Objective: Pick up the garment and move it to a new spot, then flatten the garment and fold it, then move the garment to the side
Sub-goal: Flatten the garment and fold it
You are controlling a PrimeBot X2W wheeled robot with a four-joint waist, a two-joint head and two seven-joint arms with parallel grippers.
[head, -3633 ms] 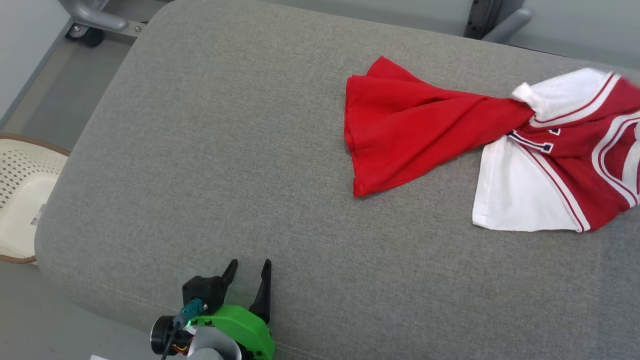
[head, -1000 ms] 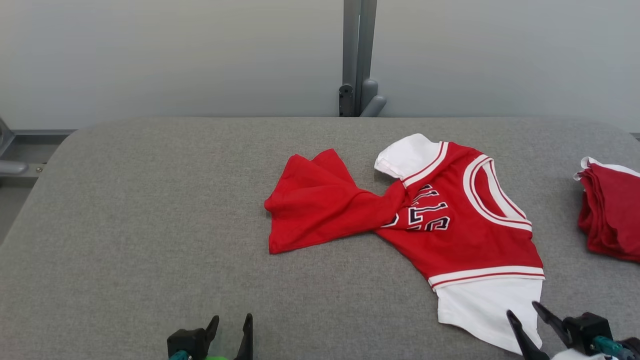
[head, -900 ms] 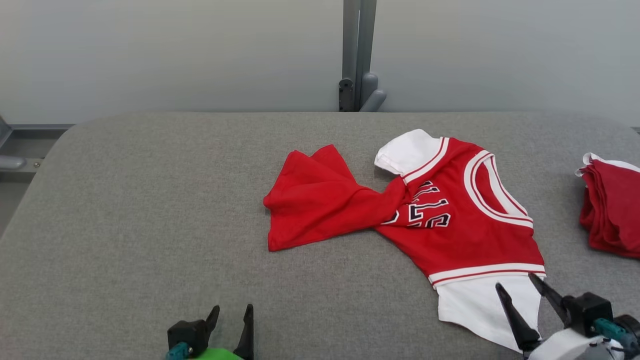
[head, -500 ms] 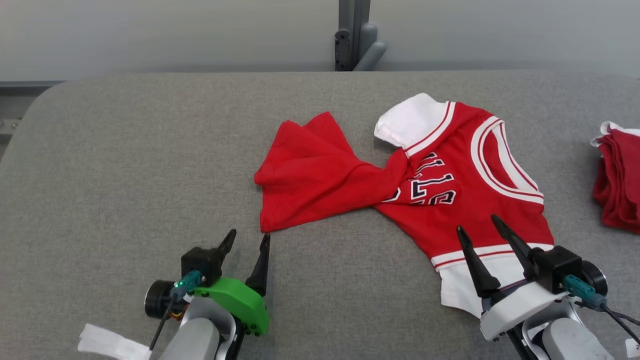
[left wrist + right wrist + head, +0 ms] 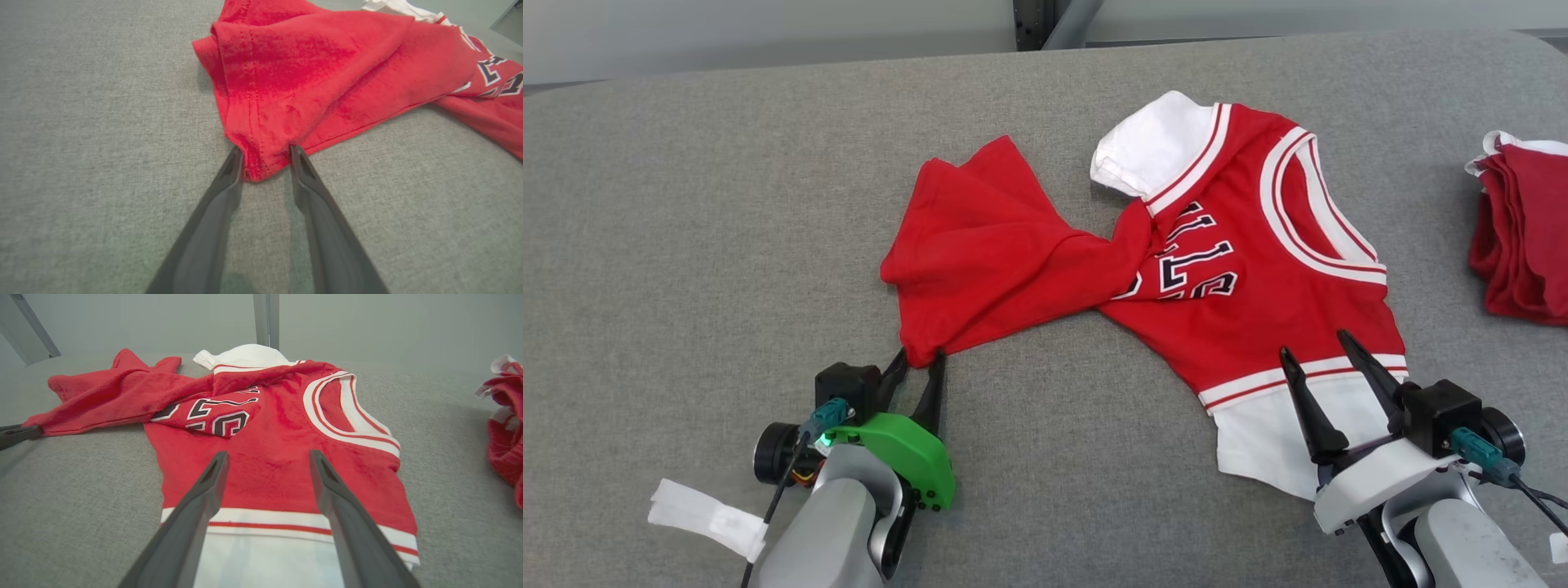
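Observation:
The garment [image 5: 1241, 310] is a red jersey-style shirt with white sleeves and white trim, lying twisted on the grey padded table [image 5: 686, 204]. Its red bottom part fans out to the left. My left gripper [image 5: 921, 356] stands at the near corner of that red hem. In the left wrist view the corner of the garment [image 5: 310, 69] sits between the fingertips of my left gripper [image 5: 265, 157], whose jaws are partly closed and touch the cloth on both sides. My right gripper [image 5: 1313, 344] is open above the near white sleeve and its striped band; it [image 5: 268, 454] points along the garment [image 5: 265, 428].
A stack of folded red clothes [image 5: 1523, 237] lies at the table's right edge, also in the right wrist view [image 5: 506, 428]. A grey metal post [image 5: 1045, 12] rises behind the table. A white tag [image 5: 707, 514] hangs from my left forearm.
The camera has tilted down. Both arms have come forward: the left gripper reached the red hem corner and narrowed its jaws; the right gripper moved over the white sleeve and opened wide.

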